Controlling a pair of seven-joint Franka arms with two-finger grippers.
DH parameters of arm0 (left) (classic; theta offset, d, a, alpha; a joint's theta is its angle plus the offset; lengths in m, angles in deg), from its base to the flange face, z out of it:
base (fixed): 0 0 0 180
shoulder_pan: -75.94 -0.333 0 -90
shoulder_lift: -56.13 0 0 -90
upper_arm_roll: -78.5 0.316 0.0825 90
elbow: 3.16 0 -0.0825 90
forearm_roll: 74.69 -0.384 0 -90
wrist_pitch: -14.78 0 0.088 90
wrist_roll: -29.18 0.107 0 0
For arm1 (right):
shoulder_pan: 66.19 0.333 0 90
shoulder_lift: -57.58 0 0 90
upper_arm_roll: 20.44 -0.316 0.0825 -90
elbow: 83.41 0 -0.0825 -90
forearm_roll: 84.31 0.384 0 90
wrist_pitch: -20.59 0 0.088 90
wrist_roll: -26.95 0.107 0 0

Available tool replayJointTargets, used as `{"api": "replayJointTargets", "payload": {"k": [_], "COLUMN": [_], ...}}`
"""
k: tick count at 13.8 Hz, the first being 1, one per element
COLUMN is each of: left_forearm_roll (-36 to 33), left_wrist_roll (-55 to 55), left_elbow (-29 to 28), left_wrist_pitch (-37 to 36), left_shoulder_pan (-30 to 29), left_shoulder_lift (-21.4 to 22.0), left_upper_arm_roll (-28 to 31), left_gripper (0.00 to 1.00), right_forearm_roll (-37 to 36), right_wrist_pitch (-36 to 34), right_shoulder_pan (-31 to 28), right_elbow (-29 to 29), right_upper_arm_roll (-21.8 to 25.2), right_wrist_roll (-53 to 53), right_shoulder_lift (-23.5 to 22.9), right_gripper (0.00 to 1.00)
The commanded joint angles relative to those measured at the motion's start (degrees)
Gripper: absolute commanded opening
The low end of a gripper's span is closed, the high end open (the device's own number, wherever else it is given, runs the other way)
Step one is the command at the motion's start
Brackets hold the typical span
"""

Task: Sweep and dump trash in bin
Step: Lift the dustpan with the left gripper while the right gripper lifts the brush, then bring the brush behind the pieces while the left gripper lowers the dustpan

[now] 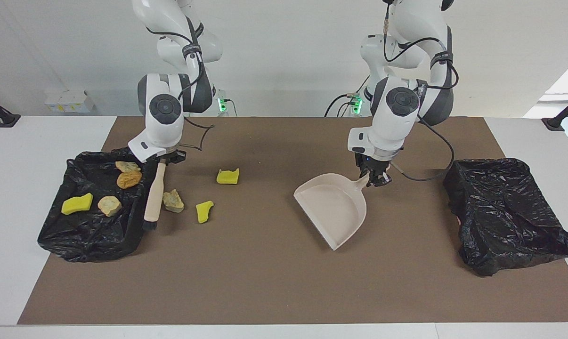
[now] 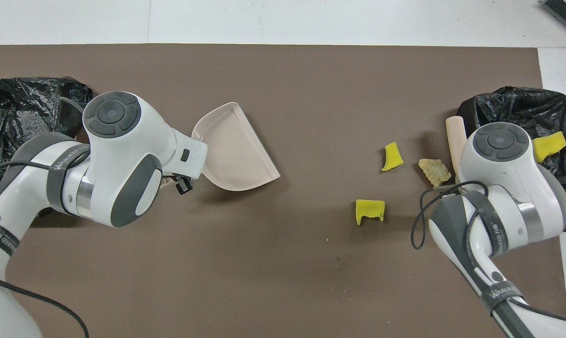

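Two white robot arms work over a brown mat [image 1: 265,282] laid on a white counter [image 1: 29,212]. The right gripper [image 1: 164,160], jaws clenched on the top of a beige-handled brush with dark bristles [image 1: 153,195], holds it at the rim of a black plastic-lined tray [image 1: 93,240] at the right arm's end of the counter. The brush's long axis runs away from the robots, bristle end toward the counter's edge farthest from them. The left gripper [image 1: 372,178], jaws clamped on the handle of a pale beige plastic dustpan [image 1: 333,207], holds the pan toward the left arm's end of the mat; its handle points toward the robots and its open mouth slants toward the right arm's end of the counter.

The trash is split. Three pieces lie on the mat: a pale beige bread-like lump [image 1: 173,201] just beside the brush handle, a curved yellow sponge chunk [image 1: 204,211] near it, and a blocky yellow sponge chunk [image 1: 228,176] nearer the robots. Four more sit in the black-lined tray: a yellow sponge wedge [image 1: 77,203], a beige lump [image 1: 109,205], an orange-brown lump [image 1: 129,179] and a flat pale piece [image 1: 127,166]. A second black plastic-lined bin [image 1: 505,212] stands at the left arm's end of the counter.
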Motion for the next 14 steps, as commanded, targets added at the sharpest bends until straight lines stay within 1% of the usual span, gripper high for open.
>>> {"api": "replayJointTargets", "payload": {"k": [1,3,4,7,10,12,14], "left_forearm_roll": [-1.37,-1.98,-3.03,-3.82,-7.59,-7.96,-7.96], "left_wrist_roll": [1.21,1.12,1.12,1.21,1.65,1.74,1.74], "left_elbow": [-7.77,-11.83,-12.28,-13.68,-15.62,-16.06,-16.15], "left_wrist_pitch": [4.04,7.83,8.89,9.69,10.31,10.84,10.84], "left_shoulder_pan": [4.71,5.87,7.35,7.9,7.9,7.9,7.72], "left_shoulder_lift": [4.28,5.34,5.35,5.78,7.01,7.19,7.19], "left_upper_arm_roll": [-0.02,-0.11,-0.11,-0.11,-0.2,-0.11,-0.2], "left_gripper": [0.0,0.0,0.0,0.0,0.0,0.0,0.0], "right_forearm_roll": [-2.2,-2.29,-2.2,-0.89,6.92,12.27,14.57], "right_wrist_pitch": [1.2,1.3,1.38,2.7,4.46,4.55,4.28], "right_shoulder_pan": [-2.05,-1.89,-1.45,0.4,2.06,4.26,6.37], "right_elbow": [-1.47,-2.26,-3.23,-4.03,-3.42,-2.1,-1.74], "right_upper_arm_roll": [-0.96,-1.13,-1.22,-1.4,-1.49,-1.49,-1.49], "right_wrist_roll": [-2.81,-3.25,-3.25,-3.52,-3.0,-1.68,-0.88], "right_shoulder_lift": [-0.73,-1.18,-1.18,-1.26,-2.4,-3.81,-3.9], "right_gripper": [0.0,0.0,0.0,0.0,0.0,0.0,0.0]}}
